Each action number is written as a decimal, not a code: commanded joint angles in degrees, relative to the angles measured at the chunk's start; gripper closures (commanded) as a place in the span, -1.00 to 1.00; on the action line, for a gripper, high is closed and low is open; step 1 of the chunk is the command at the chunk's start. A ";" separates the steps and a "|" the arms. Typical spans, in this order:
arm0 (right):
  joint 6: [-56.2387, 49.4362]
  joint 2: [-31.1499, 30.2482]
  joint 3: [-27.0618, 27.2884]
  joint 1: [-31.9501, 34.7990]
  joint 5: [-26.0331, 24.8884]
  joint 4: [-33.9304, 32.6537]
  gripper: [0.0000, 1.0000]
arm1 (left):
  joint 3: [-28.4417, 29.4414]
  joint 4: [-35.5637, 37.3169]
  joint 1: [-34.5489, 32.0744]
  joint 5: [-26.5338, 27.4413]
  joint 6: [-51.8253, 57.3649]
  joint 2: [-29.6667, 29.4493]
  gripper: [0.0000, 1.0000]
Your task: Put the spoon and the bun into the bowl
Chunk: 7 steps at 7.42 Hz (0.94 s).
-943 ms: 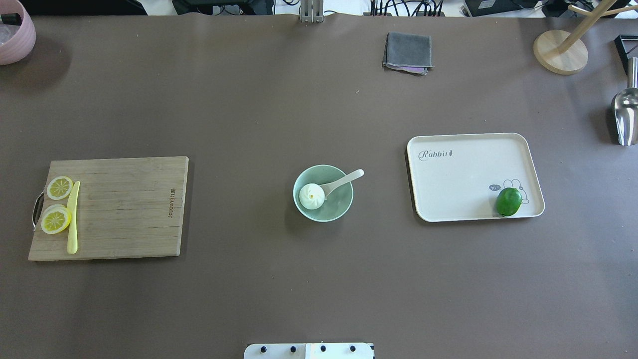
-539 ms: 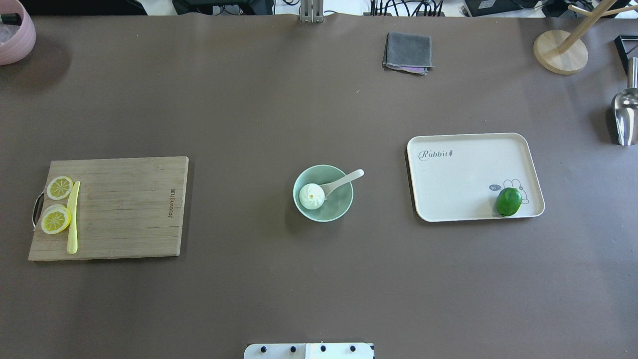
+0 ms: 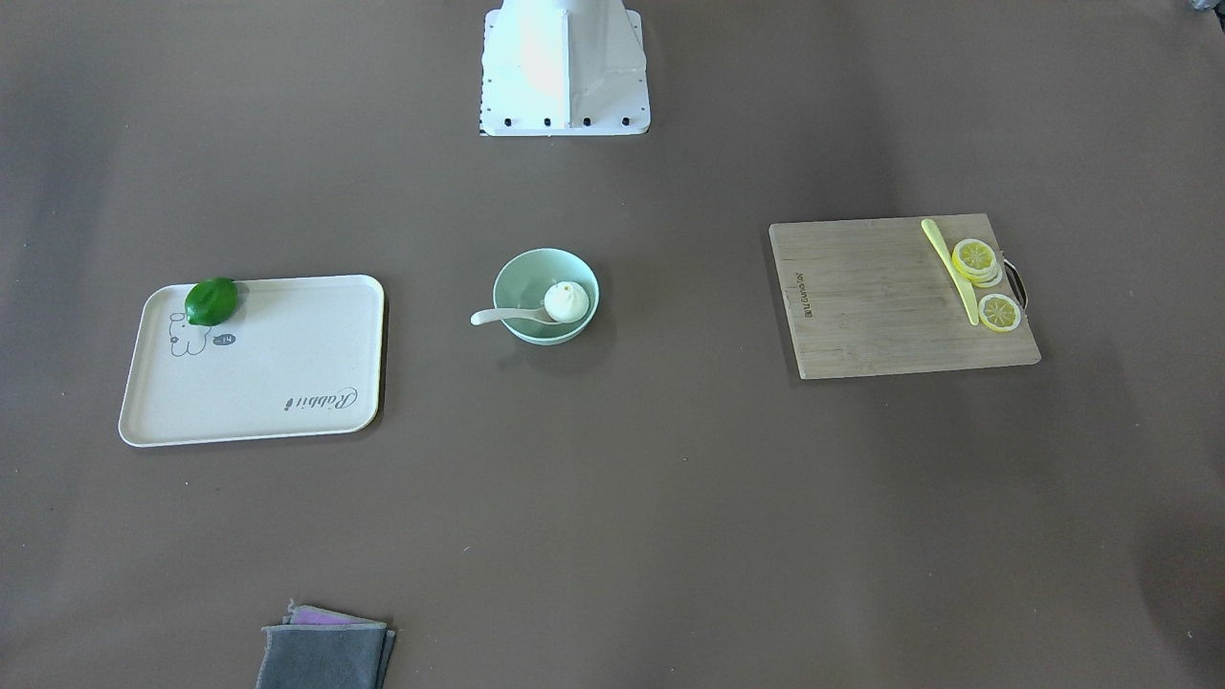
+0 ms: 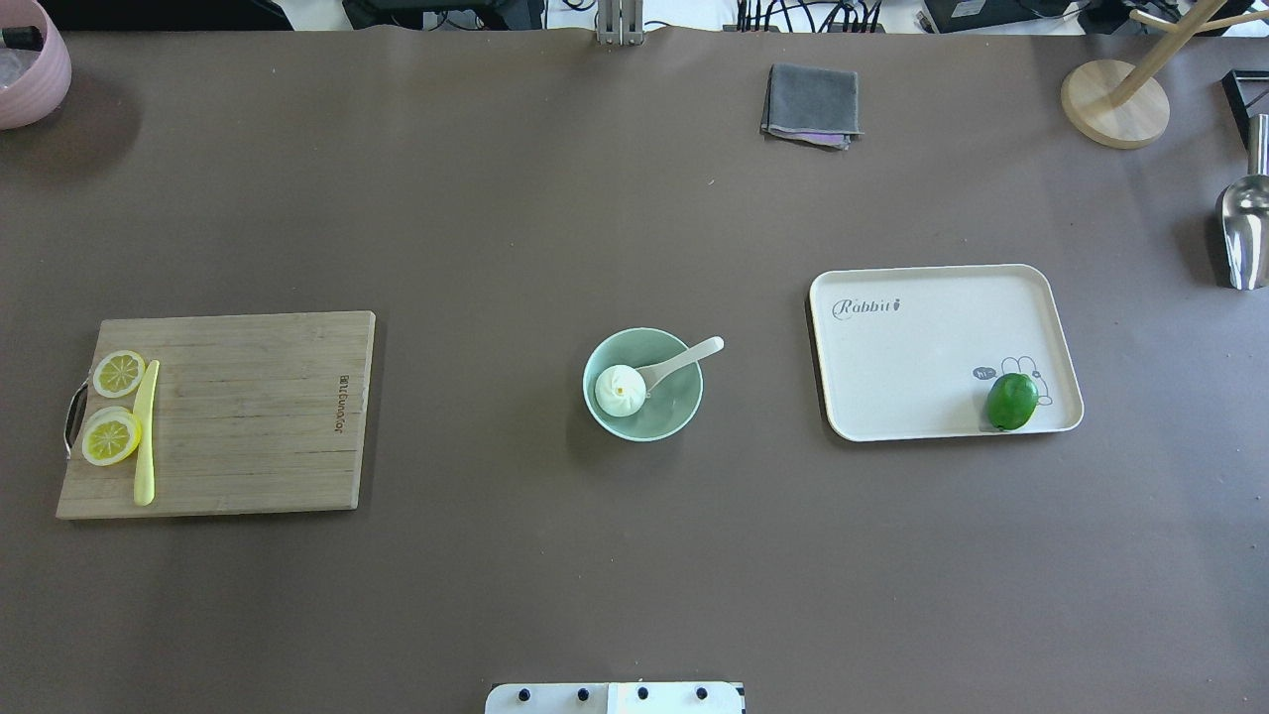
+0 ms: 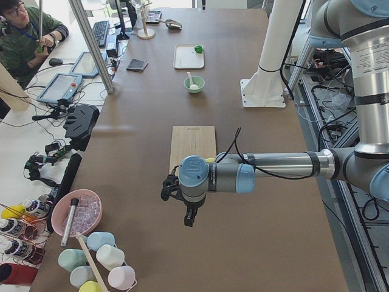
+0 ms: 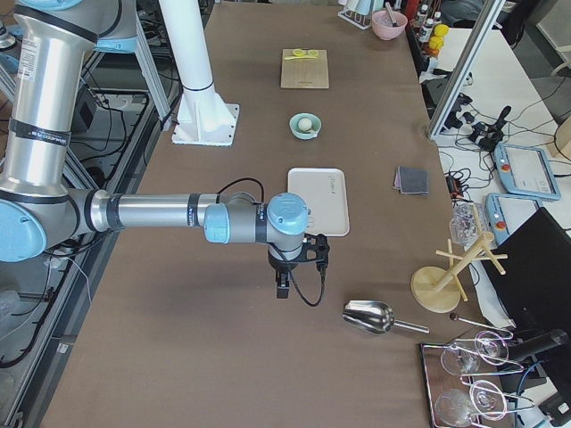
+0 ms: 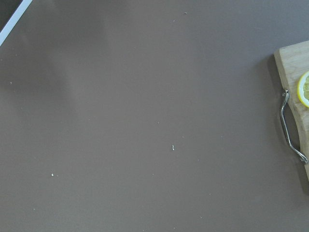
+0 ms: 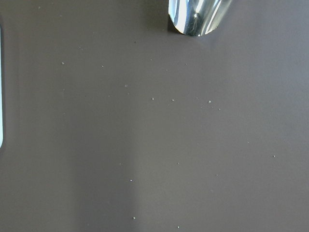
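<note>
Tabletop point(image 4: 555, 218) at rest, with both arms out at its two ends. The pale mint-green bowl point(image 4: 672, 409) stands near the middle. It lies between the wooden cutting board point(image 4: 248, 426) on the robot's left and the cream tray point(image 4: 922, 347) on its right, well apart from both. The white bun point(image 4: 621, 390) lies inside the bowl, against the wall on the board's side, pleated top upward. The cream-white soup spoon point(image 4: 684, 359) has its scoop down in the bowl just beside the bun. Its handle leans over the rim towards the tray and away from the robot. Along the board's outer end I see lemon slices point(image 4: 119, 373) with a yellow knife point(image 4: 146, 431) just beside them. A green lime point(image 4: 1011, 401) sits in the tray's near right corner. A folded grey cloth point(image 4: 811, 103) lies near the far edge, and a metal scoop point(image 4: 1244, 228) lies beyond the tray. The left arm point(image 5: 279, 164) reaches high past the board's end, and the left jaws point down over bare tabletop. The right arm point(image 6: 152, 214) does likewise, and the right jaws hang between the tray and the scoop. I cannot tell whether either pair is spread or pressed together: they show only in the side views. The wrist cameras show tabletop, the board's metal handle point(image 7: 292, 128) and the scoop's mouth.
</note>
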 commanded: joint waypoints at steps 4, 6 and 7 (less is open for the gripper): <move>0.13 -0.02 -0.04 -0.08 -1.24 0.00 -1.00 | 0.29 -0.15 0.04 -0.48 0.11 1.69 -0.97; 0.22 -0.11 -0.04 -0.08 -1.15 0.00 -1.00 | 0.20 -0.42 0.04 -0.49 0.11 1.69 -0.97; 0.22 -0.11 -0.04 -0.08 -1.15 0.00 -1.00 | 0.20 -0.42 0.04 -0.49 0.11 1.69 -0.97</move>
